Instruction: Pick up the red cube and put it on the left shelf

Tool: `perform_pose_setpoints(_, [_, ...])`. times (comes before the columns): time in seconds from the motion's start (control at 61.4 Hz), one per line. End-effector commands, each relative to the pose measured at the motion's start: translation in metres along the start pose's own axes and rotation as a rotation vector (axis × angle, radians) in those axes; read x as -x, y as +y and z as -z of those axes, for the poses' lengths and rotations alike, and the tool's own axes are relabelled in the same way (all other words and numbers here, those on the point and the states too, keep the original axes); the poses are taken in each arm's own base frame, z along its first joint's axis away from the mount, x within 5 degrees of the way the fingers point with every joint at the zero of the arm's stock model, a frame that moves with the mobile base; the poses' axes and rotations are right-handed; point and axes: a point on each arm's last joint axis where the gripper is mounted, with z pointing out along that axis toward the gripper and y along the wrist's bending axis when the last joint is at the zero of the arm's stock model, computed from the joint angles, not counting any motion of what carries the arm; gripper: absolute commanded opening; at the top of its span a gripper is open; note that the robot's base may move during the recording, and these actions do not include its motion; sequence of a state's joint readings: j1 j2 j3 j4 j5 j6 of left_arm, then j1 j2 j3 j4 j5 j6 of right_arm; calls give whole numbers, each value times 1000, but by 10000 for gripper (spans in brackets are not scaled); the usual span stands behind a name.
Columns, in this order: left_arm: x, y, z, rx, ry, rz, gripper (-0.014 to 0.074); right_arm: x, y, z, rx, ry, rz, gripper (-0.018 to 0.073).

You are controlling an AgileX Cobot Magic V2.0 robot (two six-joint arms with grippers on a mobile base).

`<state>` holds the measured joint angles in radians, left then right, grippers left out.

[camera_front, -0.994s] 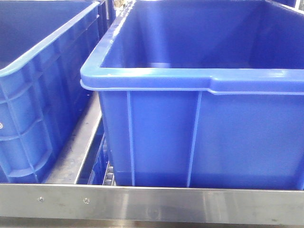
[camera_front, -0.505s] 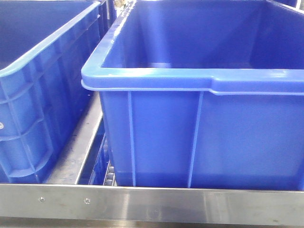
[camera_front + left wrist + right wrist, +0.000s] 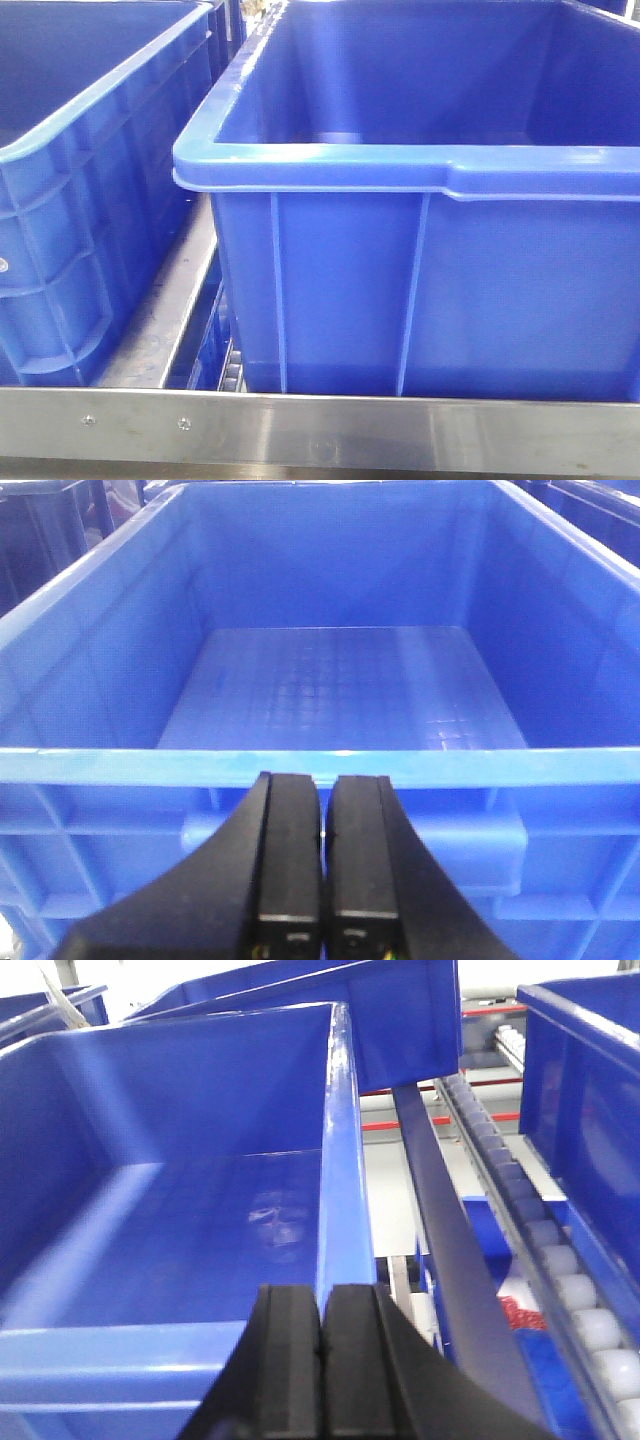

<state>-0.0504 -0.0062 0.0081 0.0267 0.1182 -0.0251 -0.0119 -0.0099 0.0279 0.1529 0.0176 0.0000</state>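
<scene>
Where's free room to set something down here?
Big blue bin: its floor is bare, walled on four sides. Left bin also looks empty. Crowded: the narrow steel strip between bins, behind the front rail.

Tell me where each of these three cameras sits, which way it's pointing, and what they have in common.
Exterior front view: above the bin rims and the steel front rail, facing the blue bin side-on; no robot parts show.
Left wrist view: behind the shut left hand, looking over a bin's near rim into its bare floor.
Right wrist view: behind the shut right hand, looking along a bin's right wall toward a roller track.
Shared: blue bins; both wrist views show shut hands.
</scene>
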Motion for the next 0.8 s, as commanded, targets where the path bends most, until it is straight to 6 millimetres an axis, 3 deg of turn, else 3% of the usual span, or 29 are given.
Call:
perform_pose_setpoints(0.0, [0,0,0,-3,-74,1,102,14,1,3,6,-121,40,31])
perform_pose_setpoints(0.782, [0,0,0,-3,-74,1,102,14,1,3,7,-120,39,31])
